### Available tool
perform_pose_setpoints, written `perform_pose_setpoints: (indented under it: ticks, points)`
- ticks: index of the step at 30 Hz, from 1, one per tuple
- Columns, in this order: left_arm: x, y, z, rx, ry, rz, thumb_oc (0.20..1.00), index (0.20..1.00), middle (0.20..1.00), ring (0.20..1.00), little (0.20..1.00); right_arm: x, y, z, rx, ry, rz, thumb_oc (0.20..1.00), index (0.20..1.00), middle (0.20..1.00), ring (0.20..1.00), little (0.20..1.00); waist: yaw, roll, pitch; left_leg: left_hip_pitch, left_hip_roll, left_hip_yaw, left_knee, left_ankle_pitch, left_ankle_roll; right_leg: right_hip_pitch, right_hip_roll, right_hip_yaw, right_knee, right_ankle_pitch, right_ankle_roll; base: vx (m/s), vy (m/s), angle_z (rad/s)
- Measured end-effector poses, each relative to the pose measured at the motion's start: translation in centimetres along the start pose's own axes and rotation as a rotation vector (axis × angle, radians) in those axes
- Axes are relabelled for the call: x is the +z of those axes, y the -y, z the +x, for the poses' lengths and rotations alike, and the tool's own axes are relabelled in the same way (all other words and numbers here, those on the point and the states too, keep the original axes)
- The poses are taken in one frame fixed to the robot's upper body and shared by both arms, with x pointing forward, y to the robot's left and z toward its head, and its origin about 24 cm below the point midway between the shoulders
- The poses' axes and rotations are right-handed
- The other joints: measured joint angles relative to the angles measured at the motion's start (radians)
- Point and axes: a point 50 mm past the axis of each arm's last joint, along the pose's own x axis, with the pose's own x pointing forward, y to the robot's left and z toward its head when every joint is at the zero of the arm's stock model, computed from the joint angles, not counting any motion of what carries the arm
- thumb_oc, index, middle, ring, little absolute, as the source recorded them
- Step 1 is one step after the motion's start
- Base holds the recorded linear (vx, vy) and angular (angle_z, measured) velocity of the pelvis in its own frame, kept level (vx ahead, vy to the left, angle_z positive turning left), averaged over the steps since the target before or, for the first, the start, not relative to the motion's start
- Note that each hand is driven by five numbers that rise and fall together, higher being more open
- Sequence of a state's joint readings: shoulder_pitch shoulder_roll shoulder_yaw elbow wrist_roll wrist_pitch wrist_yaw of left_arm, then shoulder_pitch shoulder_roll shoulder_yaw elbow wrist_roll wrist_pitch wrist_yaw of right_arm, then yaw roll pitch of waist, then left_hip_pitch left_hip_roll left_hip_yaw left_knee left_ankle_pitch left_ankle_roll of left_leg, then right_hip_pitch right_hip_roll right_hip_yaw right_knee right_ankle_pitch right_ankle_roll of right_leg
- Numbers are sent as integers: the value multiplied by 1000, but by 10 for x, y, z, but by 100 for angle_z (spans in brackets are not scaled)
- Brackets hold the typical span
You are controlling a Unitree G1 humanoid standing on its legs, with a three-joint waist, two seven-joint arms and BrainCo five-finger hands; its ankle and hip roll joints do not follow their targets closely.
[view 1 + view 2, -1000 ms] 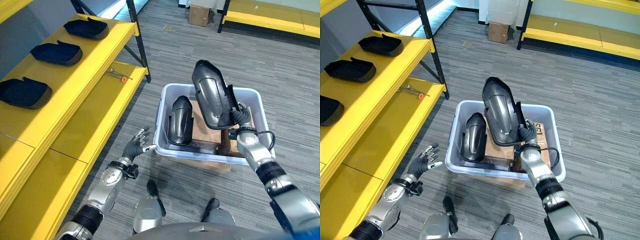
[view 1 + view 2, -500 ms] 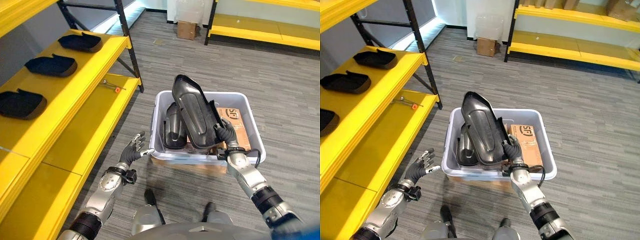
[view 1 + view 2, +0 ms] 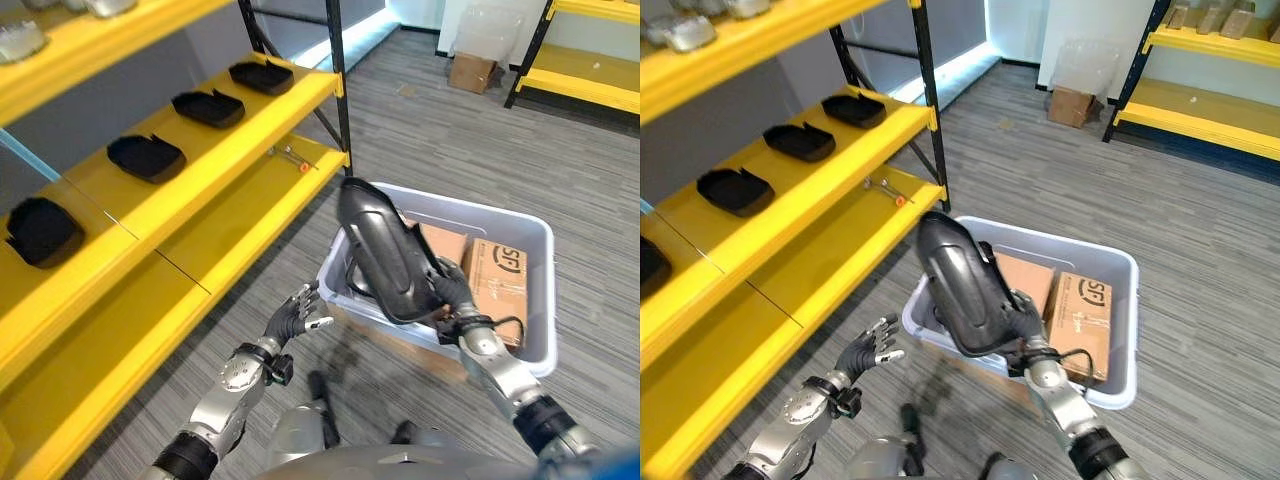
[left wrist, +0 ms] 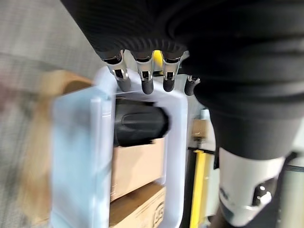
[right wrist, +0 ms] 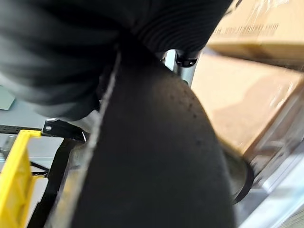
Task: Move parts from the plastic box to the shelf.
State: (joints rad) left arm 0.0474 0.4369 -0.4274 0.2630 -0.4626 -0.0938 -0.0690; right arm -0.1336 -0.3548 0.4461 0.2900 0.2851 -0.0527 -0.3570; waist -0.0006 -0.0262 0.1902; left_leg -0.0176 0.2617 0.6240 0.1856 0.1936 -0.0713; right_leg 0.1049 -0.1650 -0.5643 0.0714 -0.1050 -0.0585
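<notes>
Part, long glossy black shell, in right hand

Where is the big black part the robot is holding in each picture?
Left eye view: black part, centre, above the plastic box.
Right eye view: centre, gripped by the right robot hand.
Left wrist view: I cannot tell.
Right wrist view: fills the middle.
Shared landmark: the plastic box.

I make out print in one place: a dark logo-like mark on the top face of the cardboard carton lying in the plastic box, on the side away from the yellow shelf. I can't read it as letters or numbers. No other labels or signs legible.
</notes>
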Motion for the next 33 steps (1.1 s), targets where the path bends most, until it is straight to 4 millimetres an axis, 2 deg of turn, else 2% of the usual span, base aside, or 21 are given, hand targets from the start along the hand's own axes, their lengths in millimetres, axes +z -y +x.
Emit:
perform_pose_setpoints:
  ticks: [1,3,4,5,6,9,11,12,14,16,18,19,20,23,24,25,26,27,29,31,33]
  points:
    - [1,1,0,-2,11,2,1000,1000,1000,1000,1000,2,6,2,-12,8,-16,200,200,200,200,200,-9,29,-8,87,13,-5,-1,0,-5,2,-1,3,3,7,15,-25,312,77]
    - [11,-1,7,-2,42,12,1000,1000,1000,1000,1000,4,19,5,-57,11,-19,200,200,200,200,200,0,16,3,105,-43,-53,-80,31,-14,-33,-71,-13,71,5,36,-60,609,45]
    - [18,-1,10,-5,65,16,1000,1000,1000,1000,1000,8,21,7,-62,25,-13,200,200,200,200,200,-14,13,-4,88,-18,3,-11,-51,-7,-48,-93,-66,51,28,61,-58,624,63]
    - [18,0,11,-4,70,8,1000,1000,1000,1000,1000,8,22,7,-63,23,-8,200,200,200,200,200,-16,20,-9,87,0,23,45,-87,-9,-39,-97,-72,41,50,78,-38,642,98]
    - [19,7,14,-12,80,-17,1000,1000,1000,1000,1000,10,26,6,-64,24,6,200,200,200,200,200,-40,57,-14,106,-20,20,-12,-125,-5,-39,-110,-82,66,56,107,-21,508,83]
    - [20,2,13,10,79,5,1000,1000,1000,1000,1000,12,14,6,-40,27,43,200,200,200,200,200,-28,58,-16,95,-78,26,-66,-186,61,-57,-135,-49,78,59,126,-18,360,65]
    - [19,0,12,27,75,19,1000,1000,1000,1000,1000,12,4,5,3,23,56,200,200,200,200,200,-25,62,-16,100,-117,-7,-116,-195,70,-75,-136,24,96,39,155,-45,525,91]
    - [15,-2,7,45,64,12,1000,1000,1000,1000,1000,12,1,5,29,21,63,200,200,200,200,200,12,67,-17,105,-136,-19,-127,-214,73,-66,-145,38,103,49,168,-150,977,120]
    - [-3,-10,-14,112,19,0,1000,1000,1000,1000,1000,21,-10,-3,77,43,95,200,200,200,200,200,65,54,-11,77,-206,-96,-129,-241,84,-29,-221,21,126,89,190,-195,861,110]
    - [-4,-14,-19,126,21,9,1000,1000,1000,1000,1000,24,-12,-5,85,57,104,200,200,200,200,200,72,49,-15,71,-214,-115,-120,-240,95,-29,-225,17,114,111,167,-84,257,44]
    - [1,-34,-28,162,12,79,1000,1000,1000,1000,1000,34,-31,-2,139,86,134,200,200,200,200,200,128,34,-16,47,-220,-140,-113,-242,119,-30,-220,9,89,158,138,-179,447,30]
    - [1,-36,-31,169,11,82,1000,1000,1000,1000,1000,37,-36,-2,148,93,147,200,200,200,200,200,137,28,-16,41,-232,-142,-113,-242,123,-24,-221,9,86,178,144,-191,481,36]
    - [4,-37,-29,179,30,71,1000,1000,1000,1000,1000,41,-38,-1,142,104,162,200,200,200,200,200,145,33,-14,27,-239,-149,-117,-238,134,-27,-229,-5,88,205,172,-93,232,42]
    - [7,-33,-27,145,53,71,1000,1000,1000,1000,1000,46,-36,3,123,116,156,200,200,200,200,200,154,44,-7,34,-279,-204,-177,-208,175,-52,-257,-11,147,246,183,-46,173,40]
    - [11,-31,-23,141,69,65,1000,1000,1000,1000,1000,47,-33,4,114,119,153,200,200,200,200,200,147,56,0,32,-276,-233,-194,-192,188,-70,-248,21,197,214,196,21,28,90]
    - [17,-28,-17,123,94,67,1000,1000,1000,1000,1000,45,-31,4,97,111,146,200,200,200,200,200,117,65,6,33,-273,-275,-229,-174,184,-87,-175,129,238,131,214,31,27,127]
    - [22,-26,-15,108,114,66,1000,1000,1000,1000,1000,42,-30,3,102,91,130,200,200,200,200,200,113,52,14,33,-273,-305,-255,-148,157,-99,-21,205,223,17,202,54,7,106]
    - [22,-25,-15,105,114,62,1000,1000,1000,1000,1000,39,-29,1,103,81,127,200,200,200,200,200,115,44,14,34,-277,-304,-254,-149,156,-90,29,207,171,-8,160,73,-37,44]
    - [21,-18,-12,95,119,40,1000,1000,1000,1000,1000,33,-23,1,104,65,114,200,200,200,200,200,108,31,11,33,-299,-303,-247,-152,146,-52,74,184,60,-24,98,37,-90,9]
    - [25,-1,-2,41,135,21,1000,1000,1000,1000,1000,20,-16,1,88,16,95,200,200,200,200,200,87,22,10,13,-300,-320,-229,-146,77,17,121,226,-109,38,80,67,-72,34]
    - [28,11,6,-5,138,17,1000,1000,1000,1000,1000,15,-11,1,82,-5,72,200,200,200,200,200,67,20,15,1,-304,-329,-231,-151,76,43,127,243,-164,90,75,97,-66,25]
